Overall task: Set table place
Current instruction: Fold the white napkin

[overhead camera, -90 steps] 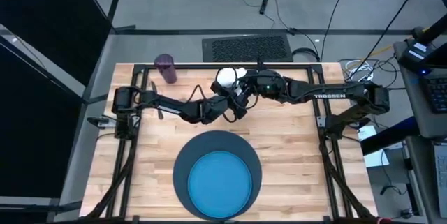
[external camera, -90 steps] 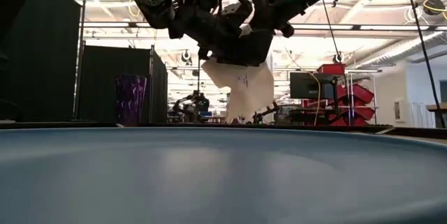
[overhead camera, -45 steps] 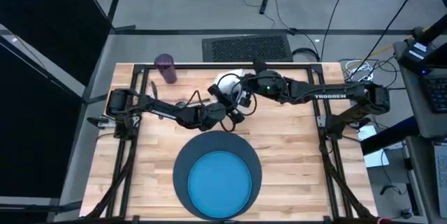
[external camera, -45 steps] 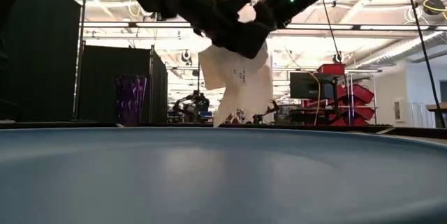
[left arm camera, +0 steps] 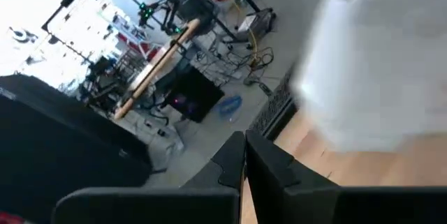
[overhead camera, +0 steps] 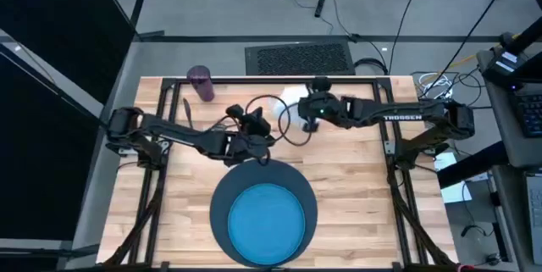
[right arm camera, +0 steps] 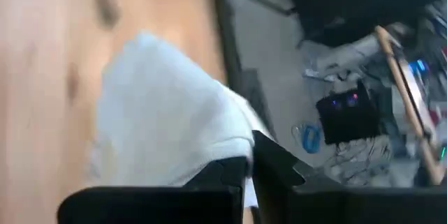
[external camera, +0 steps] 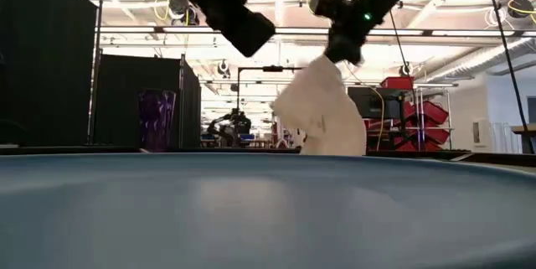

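My right end effector pinches the white napkin by its top, fingers pressed together on the cloth; the napkin hangs down from it near the far edge of the worktop, its lower part seemingly reaching the wood, though the plate rim in the low view hides the contact. In the right wrist view the cloth bunches right against my dark fingers. My left end effector hovers above the worktop just beyond the far edge of the dark slate-blue mat, apart from the napkin; its fingers lie pressed together with nothing between them. The bright blue plate sits centred on the mat at the near side. The small purple cup stands upright near the far left corner.
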